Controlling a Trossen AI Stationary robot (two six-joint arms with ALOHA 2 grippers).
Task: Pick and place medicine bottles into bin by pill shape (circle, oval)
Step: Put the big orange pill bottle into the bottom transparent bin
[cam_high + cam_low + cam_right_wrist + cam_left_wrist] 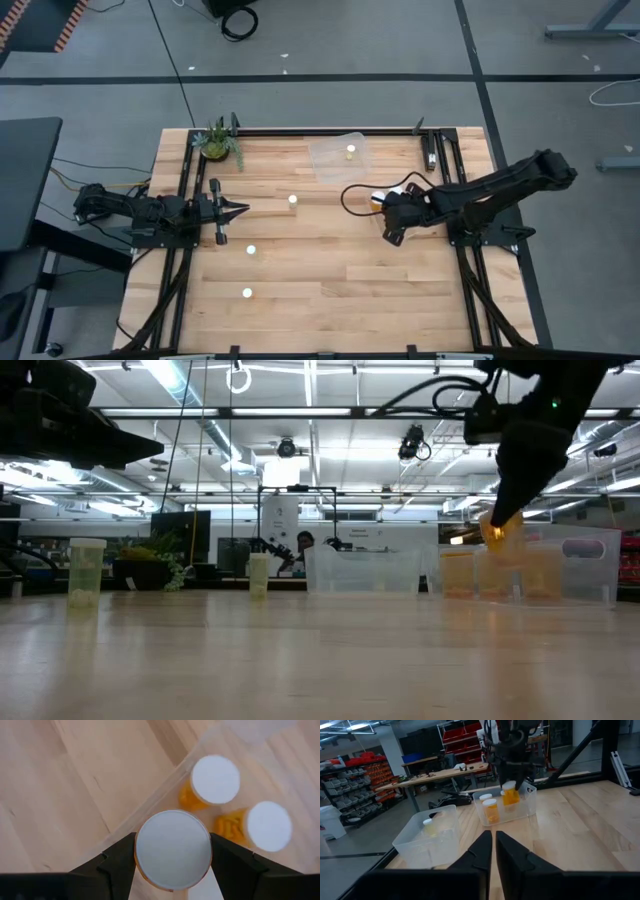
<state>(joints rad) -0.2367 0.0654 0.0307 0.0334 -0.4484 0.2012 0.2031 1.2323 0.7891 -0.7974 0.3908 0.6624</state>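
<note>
Two arms: both at the wooden desk (330,260), left arm parked at the left edge, right arm reaching in from the right side.
Right pincer (172,851): clamped on the white cap of one medicine bottle (173,849), one dark finger on each side of the cap; seen from above, the pincer (392,212) is over the right half of the desk.
Held bottle: amber, lifted clear of the desk in the low view (497,532), hanging over the edge of a clear bin (527,802).
Clear bin, right side: three more capped amber bottles inside, one (215,780) just beside the held cap and the others (267,826) a little farther over.
Left pincer (493,851): fingers nearly together with only a slim gap, gripping nothing, pointing across the desk toward the right arm.
Second clear bin (340,157): near the far edge of the desk, holding one white-capped bottle (350,151).
Loose bottles: three white caps standing apart on the open desk, one near the middle (292,200), one lower left (251,250), one nearer the front edge (247,293).
Potted plant (218,141): at the far left corner of the desk.
</note>
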